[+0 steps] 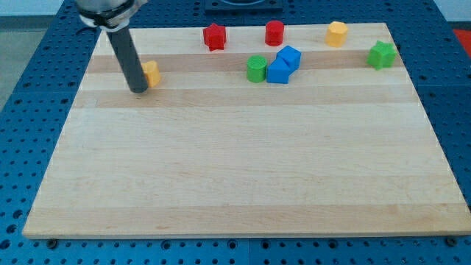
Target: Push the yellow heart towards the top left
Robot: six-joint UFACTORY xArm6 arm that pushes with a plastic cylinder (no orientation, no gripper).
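Nearest the camera we have the wooden board [243,184], pale planks filling the view's bottom half, set on a blue perforated table [29,110]. Now to our rod [126,59]: a straight dark shaft coming down from the view's top left, and our tip [138,90] is planted on the board. There is no claw on this arm to be wide, narrow or holding; the rod simply ends in that tip.

Right at our tip sits the yellow heart [151,73], just to the tip's right and a touch toward the view's top, pressed up against the rod as far as we can tell; the shaft hides its left edge. It lies in the board's upper left area, near the left edge.

Moving out from the yellow heart, well to its right we find the green cylinder [256,68], and just beside that a blue block [278,71] with a second blue block [290,56] touching it, up and to the right. Right of the heart and nearer the top edge stands the red star-shaped block [214,36], then the red cylinder [274,32] further right. Farther still from the heart, near the board's top right, is a yellow block [337,33], its shape hard to make out, and last the green star-shaped block [382,54] by the right edge.
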